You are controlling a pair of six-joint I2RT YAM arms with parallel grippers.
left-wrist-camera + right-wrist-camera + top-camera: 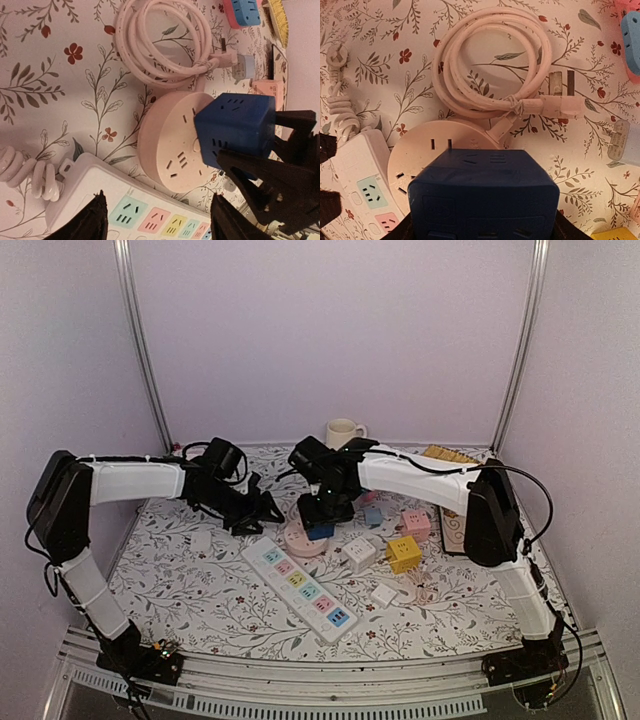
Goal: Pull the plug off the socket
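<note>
A blue plug [320, 530], a boxy matte plastic cube with rounded edges and slotted faces, is held by the right tool [325, 508]; its black fingers [280, 185] are closed against opposite sides of the cube, as is seen from the left wrist. The plug [235, 127] is set tilted over one edge of the round socket [170, 150], a flat, smooth pink disc pierced by several groups of pin holes; whether the pins are seated in the disc cannot be told. From the right wrist the plug [482, 192] fills the lower frame, with the socket [420, 150] showing behind it; the socket [300, 540] lies near the middle of the table [190, 590], which is covered by a cloth printed with leafy sprigs and small red flowers.

The left tool [262, 512] is spread wide and nothing is gripped by it; it [160, 220] hangs over one end of a long white power strip [100, 200], a glossy rectangular bar with pastel outlet panels. A ribbed white cord [30, 175] is bunched at that end. A pink cable [490, 65], smooth and round, is wound in a loose coil just beyond the socket and bound by a tie near its flat pronged end. A yellow cube [404, 553] lies to the right, apart from the socket; a pale mug [342, 432] stands at the back wall.
</note>
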